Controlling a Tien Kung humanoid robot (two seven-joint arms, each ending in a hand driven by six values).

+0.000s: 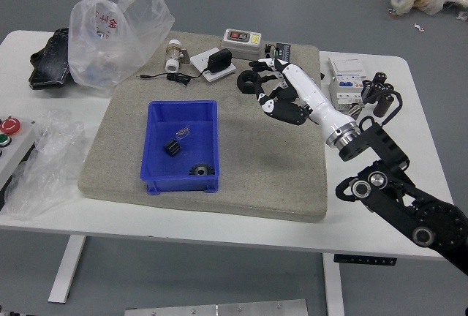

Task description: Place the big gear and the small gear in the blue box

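- Right hand [294,91], fingers open and empty, above the beige mat [270,166] near a black ring [242,81].
- Blue box [180,183] holding a black gear [202,170], black block [172,148] and clear item [183,133].

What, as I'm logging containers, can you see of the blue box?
The blue box is a low-walled, open-topped rectangular tray, plastic by its look, resting upright on the mat. Inside lie a dark toothed gear near its front right corner, a black block and a small clear item. No hand touches it.
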